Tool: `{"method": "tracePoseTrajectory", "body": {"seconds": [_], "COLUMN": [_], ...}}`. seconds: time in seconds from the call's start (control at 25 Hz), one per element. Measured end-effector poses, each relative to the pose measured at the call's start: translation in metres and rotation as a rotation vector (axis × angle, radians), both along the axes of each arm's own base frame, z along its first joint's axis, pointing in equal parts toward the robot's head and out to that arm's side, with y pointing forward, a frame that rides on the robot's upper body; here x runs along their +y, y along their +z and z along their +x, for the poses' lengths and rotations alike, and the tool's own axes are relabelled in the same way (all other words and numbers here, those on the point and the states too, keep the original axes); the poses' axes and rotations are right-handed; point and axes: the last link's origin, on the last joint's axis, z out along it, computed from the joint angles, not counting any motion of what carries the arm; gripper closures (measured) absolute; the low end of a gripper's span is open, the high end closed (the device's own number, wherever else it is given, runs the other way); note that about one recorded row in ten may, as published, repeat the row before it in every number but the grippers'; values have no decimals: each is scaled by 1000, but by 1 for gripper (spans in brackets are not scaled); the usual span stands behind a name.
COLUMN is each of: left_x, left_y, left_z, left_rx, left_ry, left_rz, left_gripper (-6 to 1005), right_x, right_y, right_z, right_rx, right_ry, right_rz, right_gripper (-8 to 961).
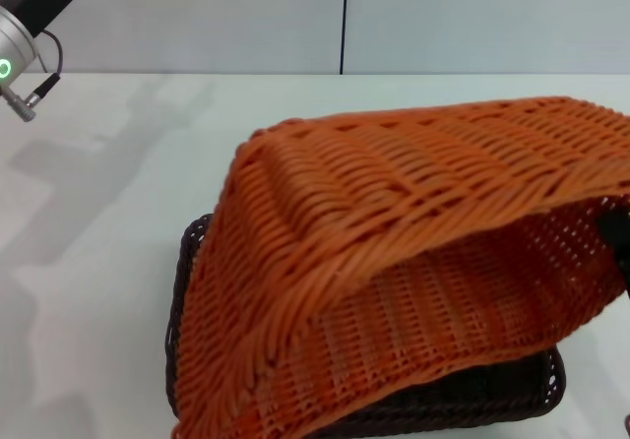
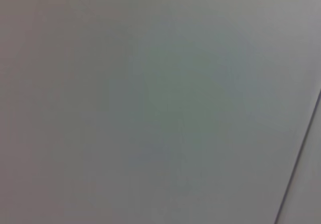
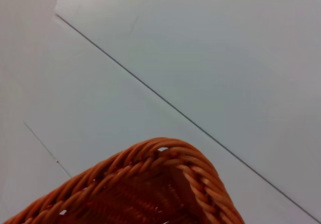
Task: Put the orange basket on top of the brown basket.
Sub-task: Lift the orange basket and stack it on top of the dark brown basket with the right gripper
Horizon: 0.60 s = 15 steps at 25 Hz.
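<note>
Two baskets, and of the right pincer (image 1: 617, 247) only a dark sliver at the right edge of the head view, tucked against the raised right end of the orange basket (image 1: 394, 203). Nearly closed, most likely clamped on the weave. Touching that end's rim.

Outward from there: orange basket lifted and steeply tipped, right end high, left end low and down near the front left corner of the brown basket (image 1: 183, 291). Long axis running left to right across the head view, slanting downward toward the robot's left. Open side turned toward the robot and partly downward, woven inner floor showing under the braided rim, outer wall uppermost. Seen close in the right wrist view, one rounded corner (image 3: 168, 181) of that braided rim.

Below, lying flat on the white bench (image 1: 89, 213), the brown basket, long axis also left to right, mostly covered, only its left wall and front right corner showing.

Far up at the left, the left arm (image 1: 25, 21), well apart from both baskets, its pincer out of sight.
</note>
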Motion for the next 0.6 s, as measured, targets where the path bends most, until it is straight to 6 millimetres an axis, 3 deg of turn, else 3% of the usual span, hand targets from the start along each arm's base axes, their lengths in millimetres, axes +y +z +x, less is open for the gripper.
{"method": "tracePoseTrajectory", "body": {"seconds": [0.6], "left_x": [5], "left_y": [-5], "left_z": [3], "left_rx": [12], "left_ry": [18], "left_rz": [-15], "left_gripper": [158], "right_x": [-10], "right_y": [3], "right_z": [13], "right_rx": [-20], "right_ry": [-45], "right_rz": [-7], "right_gripper": [802]}}
